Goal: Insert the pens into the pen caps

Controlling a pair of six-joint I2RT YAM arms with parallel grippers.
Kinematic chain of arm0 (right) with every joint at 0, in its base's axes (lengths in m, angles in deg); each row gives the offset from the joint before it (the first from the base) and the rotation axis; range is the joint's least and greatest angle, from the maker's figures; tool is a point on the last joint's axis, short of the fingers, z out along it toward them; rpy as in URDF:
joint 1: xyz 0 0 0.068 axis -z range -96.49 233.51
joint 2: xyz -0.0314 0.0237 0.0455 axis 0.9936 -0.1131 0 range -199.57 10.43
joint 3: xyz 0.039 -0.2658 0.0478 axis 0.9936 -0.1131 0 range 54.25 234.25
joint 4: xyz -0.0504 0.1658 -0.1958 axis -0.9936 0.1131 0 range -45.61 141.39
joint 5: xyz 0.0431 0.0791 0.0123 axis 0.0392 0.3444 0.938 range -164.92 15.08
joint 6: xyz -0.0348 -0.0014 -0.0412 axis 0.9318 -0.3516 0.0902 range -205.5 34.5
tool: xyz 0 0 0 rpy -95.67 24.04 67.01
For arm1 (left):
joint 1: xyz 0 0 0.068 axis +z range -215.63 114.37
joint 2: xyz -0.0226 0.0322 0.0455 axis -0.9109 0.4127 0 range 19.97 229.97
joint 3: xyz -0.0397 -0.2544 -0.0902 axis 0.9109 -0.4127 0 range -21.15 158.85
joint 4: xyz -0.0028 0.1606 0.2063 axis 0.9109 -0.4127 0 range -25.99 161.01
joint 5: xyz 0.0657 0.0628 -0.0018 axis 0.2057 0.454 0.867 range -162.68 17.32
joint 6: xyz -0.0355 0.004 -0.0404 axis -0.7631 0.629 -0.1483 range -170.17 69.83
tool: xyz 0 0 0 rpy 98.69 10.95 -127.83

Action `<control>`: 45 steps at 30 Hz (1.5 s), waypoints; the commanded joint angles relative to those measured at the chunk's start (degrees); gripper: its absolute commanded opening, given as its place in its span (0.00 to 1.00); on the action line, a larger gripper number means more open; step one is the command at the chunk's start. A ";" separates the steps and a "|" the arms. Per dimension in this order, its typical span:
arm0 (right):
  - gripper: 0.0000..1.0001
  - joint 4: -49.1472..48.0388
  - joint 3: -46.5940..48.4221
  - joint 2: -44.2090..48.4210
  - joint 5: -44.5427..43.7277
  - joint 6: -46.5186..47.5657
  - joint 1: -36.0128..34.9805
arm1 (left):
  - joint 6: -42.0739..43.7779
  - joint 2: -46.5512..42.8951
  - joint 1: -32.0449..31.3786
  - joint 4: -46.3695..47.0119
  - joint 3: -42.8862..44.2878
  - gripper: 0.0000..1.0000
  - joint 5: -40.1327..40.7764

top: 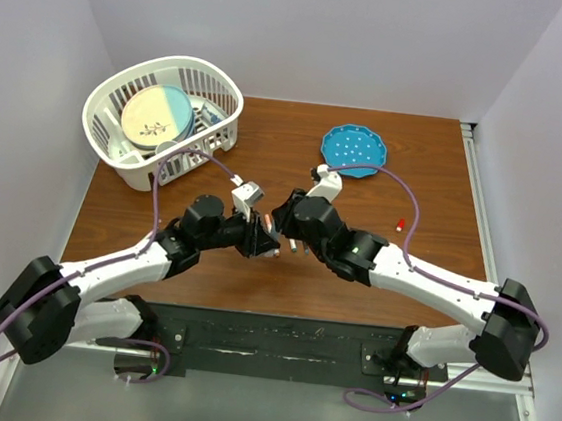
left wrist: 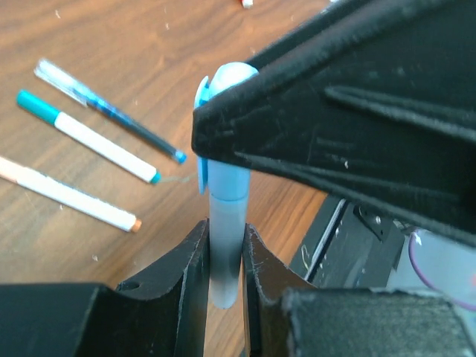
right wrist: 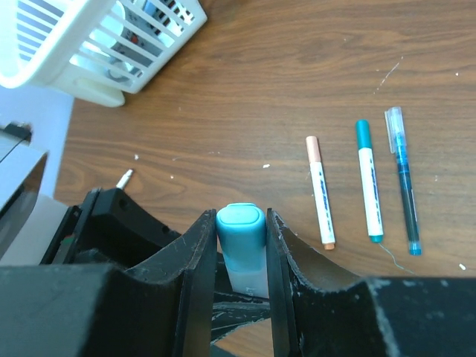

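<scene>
My left gripper [left wrist: 224,227] is shut on the barrel of the thick light blue pen [left wrist: 225,253]. My right gripper [right wrist: 240,219] is shut on its light blue cap [right wrist: 240,230], which sits over the pen's end. The two grippers meet above the table's middle, left [top: 261,239] and right [top: 286,223]. Three thin pens lie side by side on the wood: a salmon-ended one [right wrist: 320,192], a teal-ended one [right wrist: 368,182] and a dark blue one [right wrist: 403,182]. A tiny red cap [top: 400,223] lies to the right. Other caps are on the three thin pens.
A white slatted basket [top: 106,102] holding plates stands at the back left. A blue dotted plate [top: 354,150] lies at the back centre-right. A small white pen tip [right wrist: 125,178] shows beside the left gripper. Purple cables loop over both arms.
</scene>
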 commanded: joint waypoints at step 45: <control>0.00 24.71 20.34 -25.47 13.34 30.89 21.95 | -1.79 -20.13 9.45 -25.96 3.45 0.89 26.22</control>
